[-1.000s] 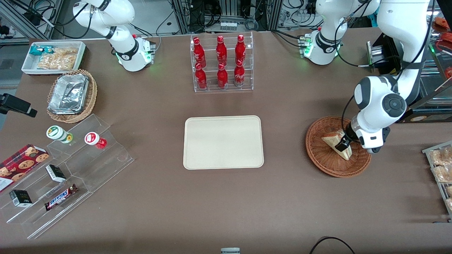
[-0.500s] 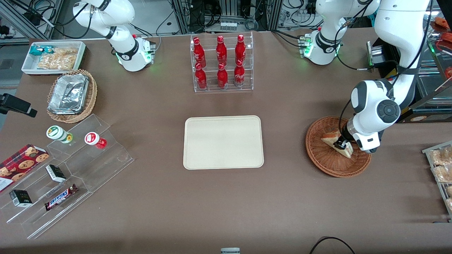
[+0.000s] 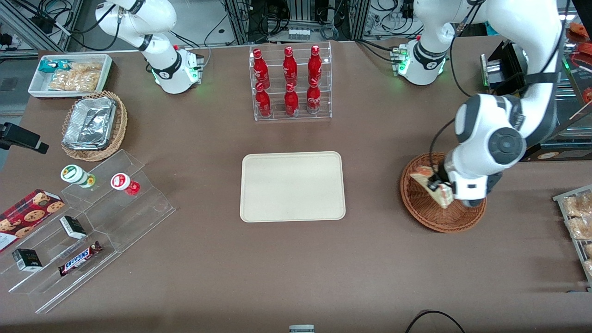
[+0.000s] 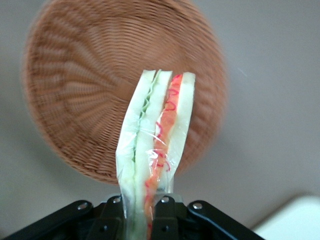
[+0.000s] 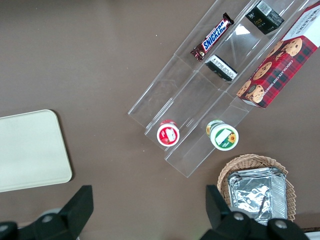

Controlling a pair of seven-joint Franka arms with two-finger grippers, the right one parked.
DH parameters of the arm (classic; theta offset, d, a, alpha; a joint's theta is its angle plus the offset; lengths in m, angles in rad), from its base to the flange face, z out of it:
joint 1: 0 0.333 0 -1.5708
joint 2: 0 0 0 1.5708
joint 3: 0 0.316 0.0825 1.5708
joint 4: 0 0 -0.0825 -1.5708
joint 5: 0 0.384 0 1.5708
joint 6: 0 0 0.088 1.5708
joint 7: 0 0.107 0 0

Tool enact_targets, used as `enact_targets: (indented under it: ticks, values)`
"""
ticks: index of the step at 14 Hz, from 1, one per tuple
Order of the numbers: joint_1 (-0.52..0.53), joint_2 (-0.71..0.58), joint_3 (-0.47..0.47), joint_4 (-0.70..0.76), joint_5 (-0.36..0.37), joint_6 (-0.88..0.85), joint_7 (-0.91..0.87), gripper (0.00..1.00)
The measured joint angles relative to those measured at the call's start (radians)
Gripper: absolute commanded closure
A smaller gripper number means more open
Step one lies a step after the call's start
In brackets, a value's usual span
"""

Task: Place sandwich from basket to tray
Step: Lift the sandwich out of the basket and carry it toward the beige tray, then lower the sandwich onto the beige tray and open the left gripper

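Nearest the front camera, toward the parked arm's end of the worktop (image 3: 296, 268), a clear stepped display (image 3: 88, 231) holds a Snickers bar (image 3: 79, 258), two small dark boxes and two capped cups, with a cookie box (image 3: 25, 213) beside it. At mid-depth lies the tray (image 3: 292, 186), bare and cream-beige, well apart from the basket (image 3: 423, 208), which sits toward the working arm's end. The left gripper (image 3: 436, 185) hangs over the basket with its jaws closed on the sandwich (image 3: 432, 184); the wrist camera shows the wedge (image 4: 155, 150) (wrapped in clear film, green filling in one seam and red in the other) pinched at its base and lifted clear of the woven bowl (image 4: 75, 100) below it. Farther from the camera, a tan wicker basket with a foil container (image 3: 90, 122) and a white bin of snacks (image 3: 69, 75) sit toward the parked arm's end, and a clear rack of red bottles (image 3: 290, 83) stands farther from the camera than the tray.
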Motion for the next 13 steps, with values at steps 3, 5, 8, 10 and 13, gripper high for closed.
enact_targets:
  ticks: [3,5,8,10,13]
  values:
    - [-0.136,0.098,-0.004,0.118,-0.001,-0.022,0.048,0.88]
    - [-0.223,0.2,-0.006,0.226,-0.002,-0.03,0.047,0.88]
    - [-0.331,0.329,-0.01,0.361,-0.007,-0.031,0.044,0.89]
    - [-0.397,0.394,-0.016,0.437,-0.03,-0.031,0.024,0.89]
    - [-0.466,0.479,-0.037,0.549,-0.05,-0.031,-0.043,0.9]
